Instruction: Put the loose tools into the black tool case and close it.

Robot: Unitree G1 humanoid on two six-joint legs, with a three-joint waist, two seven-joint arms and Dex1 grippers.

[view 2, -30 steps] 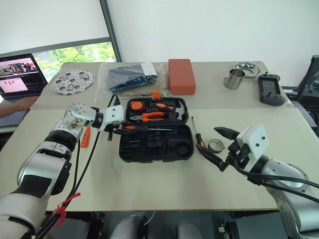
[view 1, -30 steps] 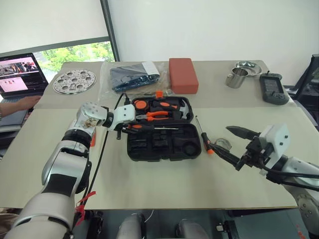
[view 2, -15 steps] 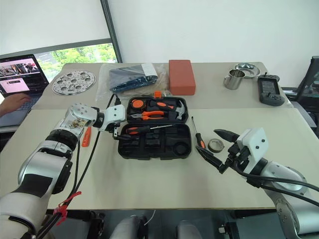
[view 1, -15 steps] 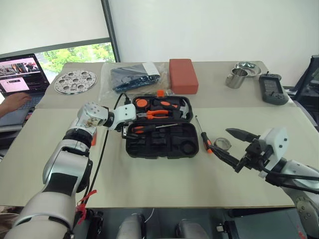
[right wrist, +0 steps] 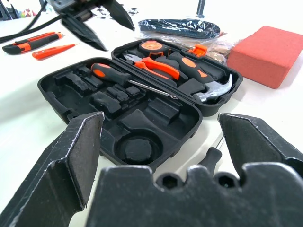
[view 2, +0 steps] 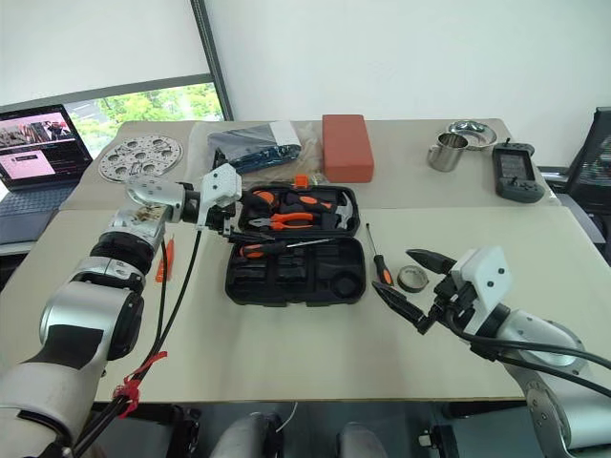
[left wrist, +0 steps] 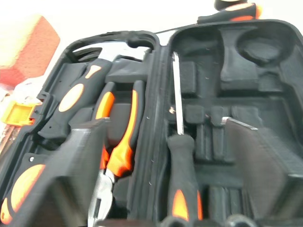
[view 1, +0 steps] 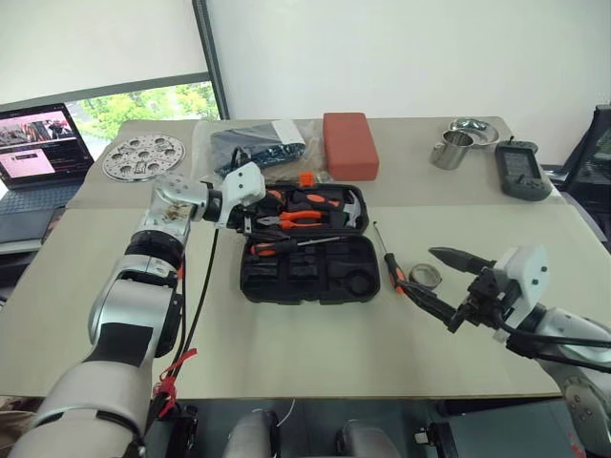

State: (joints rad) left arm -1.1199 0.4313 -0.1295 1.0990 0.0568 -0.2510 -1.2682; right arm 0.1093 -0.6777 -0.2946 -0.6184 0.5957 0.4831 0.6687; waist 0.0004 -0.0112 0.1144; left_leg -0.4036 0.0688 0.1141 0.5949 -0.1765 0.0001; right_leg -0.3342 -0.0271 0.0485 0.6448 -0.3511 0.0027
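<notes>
Beige table [view 1: 315,363] under a white wall carries everything, with the black tool case [view 1: 310,272] lying open near its middle as the landmark. One screwdriver [view 1: 286,245] already lies in a slot of the case's front half; pliers [view 1: 298,218] and a hammer [view 1: 348,203] sit in the rear half. Just to the right of the case, a second screwdriver [view 1: 386,256] lies on the table, and a small grey roll [view 1: 424,278] sits a little farther right. To the left of the case lie the utility knife [right wrist: 31,41] and the small orange pen-like tool [view 2: 168,258], side by side. Behind the case are a red block [view 1: 349,143] and a clear bag [view 1: 253,145]. The left gripper [view 2: 236,215] hangs over the case's rear left corner, jaws apart and empty. The right gripper [view 1: 441,282] hovers to the right of the case, past the roll, jaws spread wide, holding nothing.
</notes>
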